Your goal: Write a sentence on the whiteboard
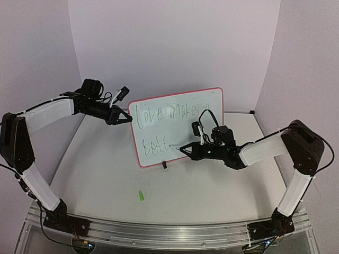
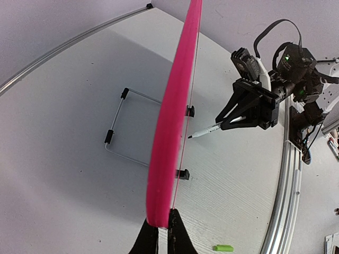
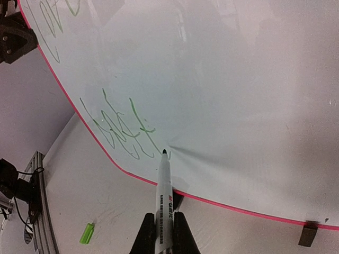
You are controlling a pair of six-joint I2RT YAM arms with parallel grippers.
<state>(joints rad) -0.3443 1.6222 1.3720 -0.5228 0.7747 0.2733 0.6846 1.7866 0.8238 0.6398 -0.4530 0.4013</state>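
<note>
Upright on table (image 1: pixel 95 169): whiteboard (image 1: pixel 177 127), wire stand (image 2: pixel 119 129) placed behind it. Left edge of whiteboard pinched near upper corner by left gripper (image 1: pixel 128 118). Before lower half of whiteboard, right gripper (image 1: pixel 183 149) is placed, marker (image 3: pixel 164 190) clamped in it, tip touching board face just right of lower line of sentence (image 3: pixel 124 129). Upper line set across board top. Cap (image 1: pixel 141 196) laid on table before whiteboard, toward left.

We see bright even light, soft glare on whiteboard (image 3: pixel 238 95), faint shadows, fisheye bend at wrist-cam edges, top cam soft.

White-shelled arms (image 1: pixel 50 114) carry black joints (image 1: pixel 16 140), black pincers (image 1: pixel 128 119) and looping cables (image 1: pixel 203 112).
</note>
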